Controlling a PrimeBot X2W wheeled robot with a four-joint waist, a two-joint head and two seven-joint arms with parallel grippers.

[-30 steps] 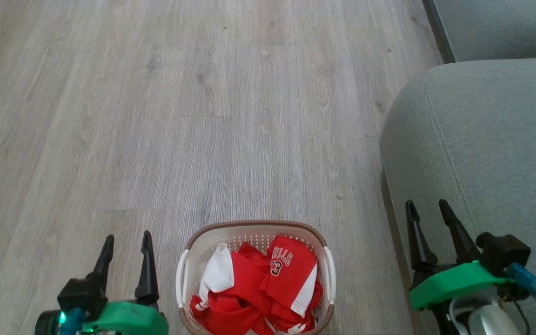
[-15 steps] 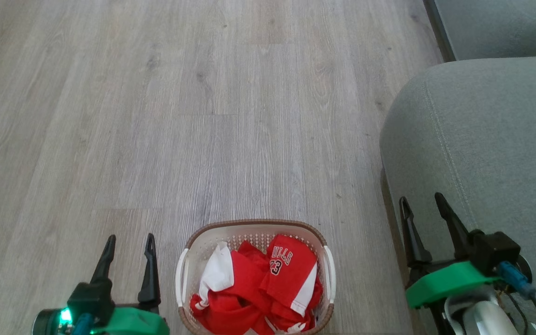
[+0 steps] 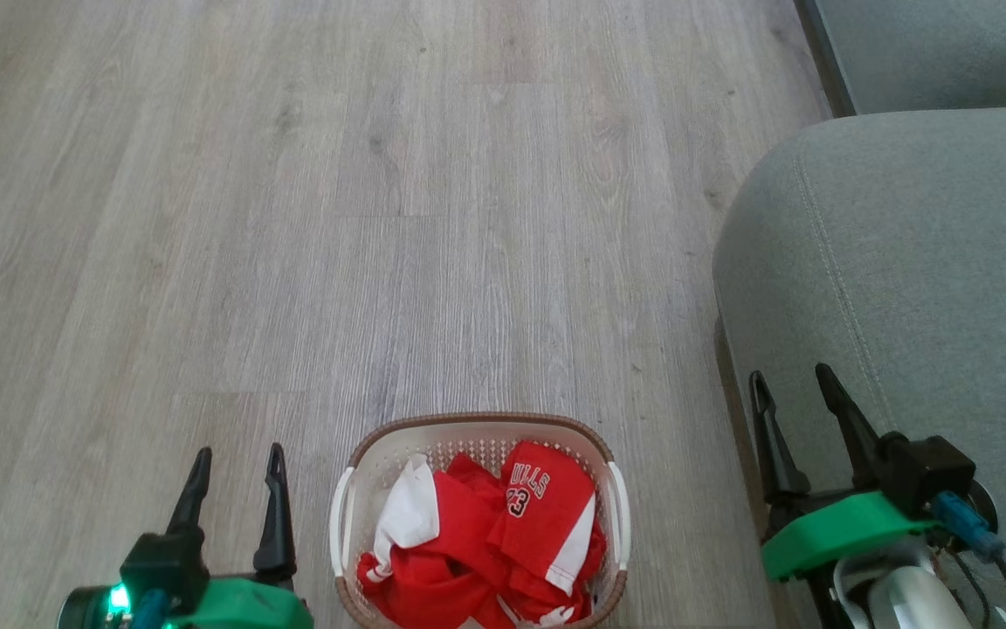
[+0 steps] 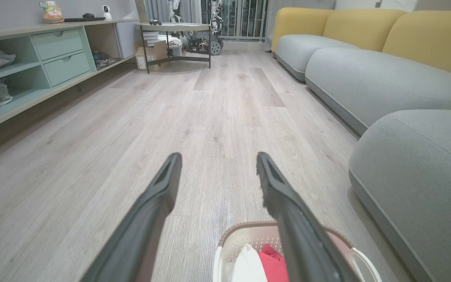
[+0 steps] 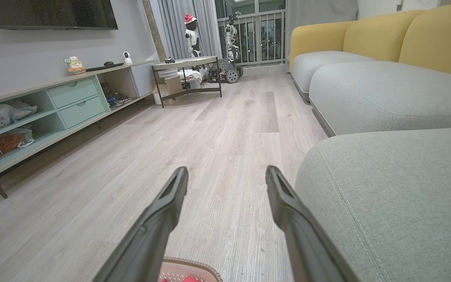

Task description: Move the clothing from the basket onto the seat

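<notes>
The cream basket (image 3: 478, 434) with a brown rim sits on the floor at the bottom centre of the head view, and its rim shows in the left wrist view (image 4: 245, 229). Red and white clothing (image 3: 485, 542) is piled inside, a "23" print facing up. The grey-green seat (image 3: 922, 262) fills the right side, just beside the basket. My left gripper (image 3: 238, 456) hangs open to the basket's left, empty. Over the seat's near edge my right gripper (image 3: 791, 377) is open and empty too; both pairs of fingers (image 4: 163, 188) (image 5: 170, 196) point along the floor.
Pale wood floor (image 3: 381, 218) stretches ahead. A second grey cushion (image 3: 940, 52) lies beyond the seat, with yellow backrests (image 5: 366, 35) behind. A low green cabinet (image 4: 33, 62) lines the left wall, and a small table (image 5: 186, 64) stands far off.
The left gripper has dropped slightly lower in the head view. The right gripper shifted a little up and to the left over the seat's edge. Basket and clothing have not moved.
</notes>
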